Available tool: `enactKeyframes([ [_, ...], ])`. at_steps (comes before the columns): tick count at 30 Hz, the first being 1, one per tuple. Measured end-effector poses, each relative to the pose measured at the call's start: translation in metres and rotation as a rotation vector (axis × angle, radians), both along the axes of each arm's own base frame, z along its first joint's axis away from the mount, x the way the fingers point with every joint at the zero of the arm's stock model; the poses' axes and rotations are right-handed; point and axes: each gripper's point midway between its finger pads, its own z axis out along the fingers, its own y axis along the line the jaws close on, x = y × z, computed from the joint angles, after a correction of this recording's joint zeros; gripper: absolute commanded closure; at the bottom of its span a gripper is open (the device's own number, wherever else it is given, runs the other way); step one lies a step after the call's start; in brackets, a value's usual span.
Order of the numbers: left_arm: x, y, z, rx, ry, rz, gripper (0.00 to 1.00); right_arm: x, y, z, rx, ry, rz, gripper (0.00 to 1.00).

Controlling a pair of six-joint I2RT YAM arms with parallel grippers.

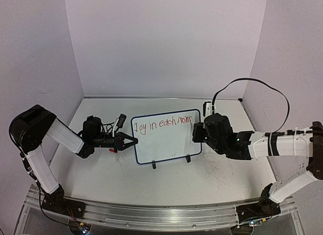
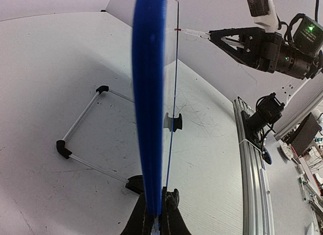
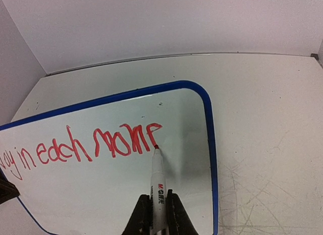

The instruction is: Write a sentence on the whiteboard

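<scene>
Now | left hand [image 2: 156,215] clamps glossy blue-rimmed whiteboard [image 1: 166,143] | right hand [image 3: 157,212] grips slim marker [image 3: 158,177]

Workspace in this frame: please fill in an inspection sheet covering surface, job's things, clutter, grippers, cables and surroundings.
Surface: large scuffed white tabletop, grey scratches toward the right front.
Job's things: small glossy white whiteboard with blue rim, standing on black feet; red handwritten sentence reads "Joy in each mom" plus unfinished strokes; white red-tipped marker, tip on the last stroke.
Clutter: small red object on the tabletop by the left gripper.
Grippers: left gripper, jaws shut on the whiteboard's side rim; right gripper, jaws shut on the marker.
Cables: black cable arching above the right arm; black cable bundle at the left wrist.
Surroundings: plain pale walls; aluminium rail along the near edge.
</scene>
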Motion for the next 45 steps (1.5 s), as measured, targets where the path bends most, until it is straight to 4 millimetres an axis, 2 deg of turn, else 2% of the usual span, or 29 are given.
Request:
enactKeyframes([
  [14, -0.001, -0.001, 0.000, 0.001, -0.002, -0.002, 1.00, 0.000, -0.006, 0.000, -0.022, -0.003, -0.021, 1.00],
  [25, -0.001, -0.001, 0.000, 0.002, -0.011, -0.005, 1.00, -0.003, -0.015, 0.030, 0.025, -0.067, -0.006, 1.00],
  [36, -0.002, -0.002, 0.001, 0.002, -0.012, -0.006, 1.00, 0.005, -0.013, 0.019, -0.003, -0.053, 0.011, 1.00],
  [45, -0.002, -0.002, 0.001, 0.002, -0.013, -0.006, 1.00, 0.006, -0.011, 0.020, 0.002, -0.061, 0.021, 1.00],
])
